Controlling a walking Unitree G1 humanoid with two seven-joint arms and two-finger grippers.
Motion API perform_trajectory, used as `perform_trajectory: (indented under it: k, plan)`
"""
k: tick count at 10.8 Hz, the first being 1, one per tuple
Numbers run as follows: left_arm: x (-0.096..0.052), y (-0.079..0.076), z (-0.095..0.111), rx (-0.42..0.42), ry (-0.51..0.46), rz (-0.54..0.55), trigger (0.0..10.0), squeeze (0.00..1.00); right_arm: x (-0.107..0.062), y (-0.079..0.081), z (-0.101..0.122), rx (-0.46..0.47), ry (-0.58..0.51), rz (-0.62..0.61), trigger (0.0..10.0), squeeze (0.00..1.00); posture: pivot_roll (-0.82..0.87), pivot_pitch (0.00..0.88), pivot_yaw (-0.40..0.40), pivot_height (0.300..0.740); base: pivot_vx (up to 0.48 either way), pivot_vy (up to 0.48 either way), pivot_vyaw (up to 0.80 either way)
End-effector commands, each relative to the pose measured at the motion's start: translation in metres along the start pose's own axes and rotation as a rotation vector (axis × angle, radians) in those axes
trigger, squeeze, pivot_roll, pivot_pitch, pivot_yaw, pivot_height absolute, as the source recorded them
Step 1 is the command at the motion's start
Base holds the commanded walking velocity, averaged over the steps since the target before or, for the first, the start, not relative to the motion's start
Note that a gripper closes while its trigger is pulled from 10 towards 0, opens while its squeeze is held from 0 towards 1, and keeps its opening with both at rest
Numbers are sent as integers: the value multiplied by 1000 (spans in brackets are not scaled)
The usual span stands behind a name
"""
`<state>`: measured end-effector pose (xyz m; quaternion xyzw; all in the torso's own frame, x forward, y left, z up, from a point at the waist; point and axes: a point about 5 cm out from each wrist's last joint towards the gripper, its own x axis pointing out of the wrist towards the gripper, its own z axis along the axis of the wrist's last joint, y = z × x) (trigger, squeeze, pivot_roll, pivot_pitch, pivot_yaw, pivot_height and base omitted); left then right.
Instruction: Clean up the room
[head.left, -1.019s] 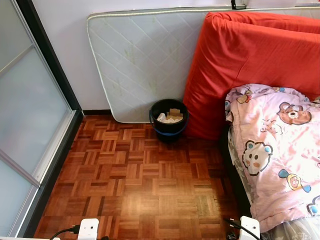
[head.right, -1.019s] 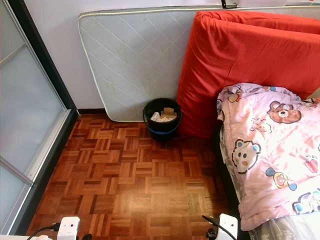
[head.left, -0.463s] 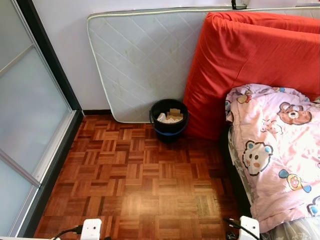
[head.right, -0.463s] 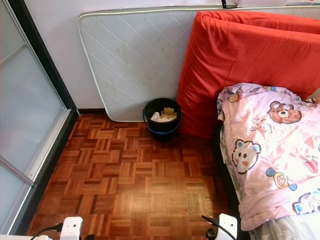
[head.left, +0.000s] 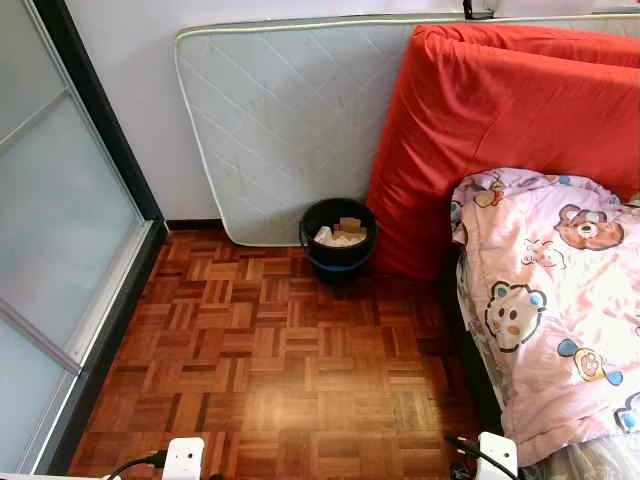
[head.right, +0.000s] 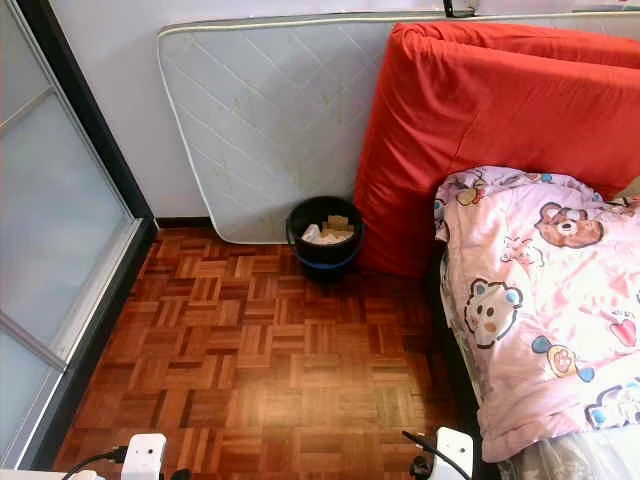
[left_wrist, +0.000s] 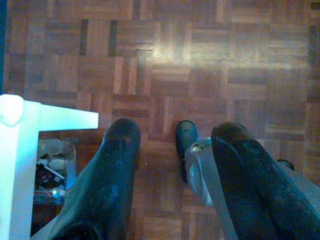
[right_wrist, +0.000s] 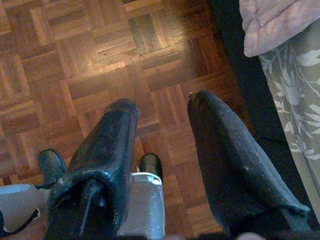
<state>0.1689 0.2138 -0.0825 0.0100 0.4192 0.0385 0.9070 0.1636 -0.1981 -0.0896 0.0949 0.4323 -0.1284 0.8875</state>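
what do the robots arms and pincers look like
Each pincer, left and right, has two long, matte black, rounded fingers, lightly scuffed. In the head views, white blocky arm parts with thin black cables sit at the bottom edge.

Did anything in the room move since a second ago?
Nothing visibly changed. The bin still stands by the white mattress and red mattress, the pink blanket lies on the bed, and both grippers, left and right, stay open over the floor.
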Motion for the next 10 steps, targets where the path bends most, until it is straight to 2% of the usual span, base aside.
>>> perform_trajectory:
  k: [1, 10]
  plan:
    - [-1, 3, -5, 22, 31, 3, 10000, 0, 0, 0, -1, 7, 4, -1, 10000, 0, -4, 11, 21, 740, 0, 0, 0]
    - [1, -2, -1, 34, 28, -3, 10000, 0, 0, 3, -3, 1, 10, 2, 10000, 0, -5, 38, 22, 740, 0, 0, 0]
